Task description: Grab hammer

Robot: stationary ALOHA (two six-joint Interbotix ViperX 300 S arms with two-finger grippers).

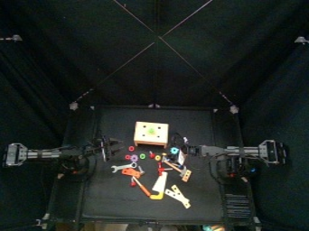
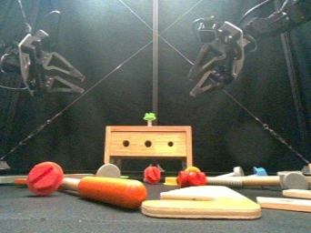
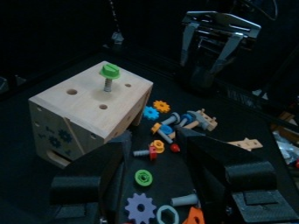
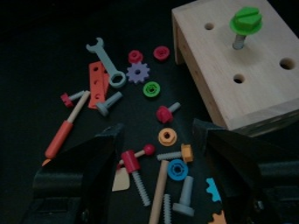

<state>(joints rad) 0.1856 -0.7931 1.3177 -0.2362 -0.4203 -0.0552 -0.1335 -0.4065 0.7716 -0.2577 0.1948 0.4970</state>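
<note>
The tool I take for the hammer (image 4: 63, 131) has a long orange-red handle and a wooden shaft. It lies flat near the table's front left, among loose toy parts. It also shows in the top view (image 1: 141, 185) and close up in the front view (image 2: 109, 191). My left gripper (image 3: 158, 153) is open and empty, raised above the table's left side (image 2: 43, 77). My right gripper (image 4: 162, 136) is open and empty, raised at the right (image 2: 219, 68). Neither gripper touches anything.
A wooden box (image 1: 150, 133) with a green bolt (image 4: 244, 21) in its top stands at the back middle. Around the hammer lie a grey wrench (image 4: 105, 61), a red holed strip (image 4: 96, 75), several bolts and gears (image 3: 142, 208), and a flat wooden saw (image 2: 201, 202).
</note>
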